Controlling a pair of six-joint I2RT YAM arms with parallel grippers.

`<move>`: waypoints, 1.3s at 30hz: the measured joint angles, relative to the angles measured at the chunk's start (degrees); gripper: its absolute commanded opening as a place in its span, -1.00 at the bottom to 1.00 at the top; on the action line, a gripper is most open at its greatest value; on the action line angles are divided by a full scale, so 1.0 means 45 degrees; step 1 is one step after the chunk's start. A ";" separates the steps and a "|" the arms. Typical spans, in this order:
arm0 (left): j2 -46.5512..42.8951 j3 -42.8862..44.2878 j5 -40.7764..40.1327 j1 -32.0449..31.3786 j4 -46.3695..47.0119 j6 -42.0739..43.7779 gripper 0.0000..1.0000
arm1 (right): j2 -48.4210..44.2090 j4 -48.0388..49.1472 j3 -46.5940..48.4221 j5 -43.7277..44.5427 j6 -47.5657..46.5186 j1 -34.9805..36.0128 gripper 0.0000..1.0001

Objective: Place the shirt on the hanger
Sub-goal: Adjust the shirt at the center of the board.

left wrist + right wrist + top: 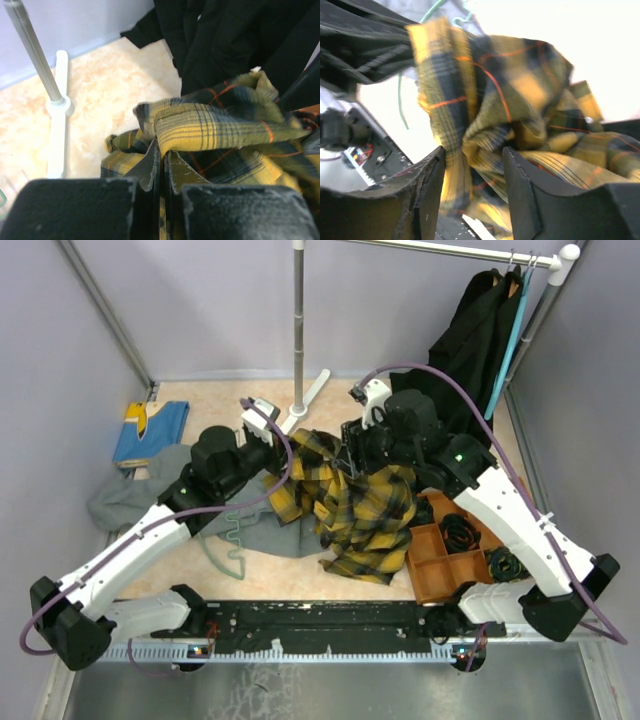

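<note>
The shirt [360,510] is yellow and dark plaid, bunched and lifted at mid-table between both arms. My left gripper [283,447] is shut on a thin fold of its left edge; in the left wrist view the shirt [215,127] spills from the closed gripper [165,160]. My right gripper [356,452] is letting go of the shirt's upper right part; in the right wrist view a thick wad of shirt [485,100] fills the gap between its part-closed fingers [472,165]. The pale teal-green wavy hanger [232,540] lies on grey cloth below the left arm; it also shows in the right wrist view [400,102].
A rack pole [298,320] stands at the back centre. Black garments [480,340] and a plain teal hanger [512,335] hang on the rail at back right. An orange tray [440,565] with cables sits at front right. Grey cloth [130,495] and blue cloth [150,430] lie at left.
</note>
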 measured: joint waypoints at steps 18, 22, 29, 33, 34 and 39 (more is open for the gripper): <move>0.3065 0.7951 -0.1326 -0.0049 -0.6450 0.0695 -1.00 | -0.3410 0.2322 -0.3609 0.3468 0.0510 0.0670 0.15; 0.3449 0.8466 -0.1559 -0.0049 -0.6849 0.0670 -1.00 | -0.4478 0.3701 -0.4809 0.4789 0.1846 0.1904 0.16; 0.3721 0.8738 -0.1899 -0.0049 -0.7101 0.0656 -1.00 | -0.4668 0.5149 -0.6839 0.8296 0.4235 0.4901 0.31; 0.3721 0.8738 -0.2001 -0.0049 -0.7135 0.0646 -1.00 | -0.3988 0.5843 -0.7417 0.9384 0.5309 0.5382 0.37; 0.3721 0.8738 -0.2025 -0.0049 -0.7135 0.0646 -1.00 | -0.3793 0.5989 -0.7422 0.9568 0.5464 0.5430 0.37; 0.3721 0.8738 -0.2123 -0.0049 -0.7140 0.0646 -1.00 | -0.2939 0.6921 -0.7422 1.0161 0.5945 0.5576 0.32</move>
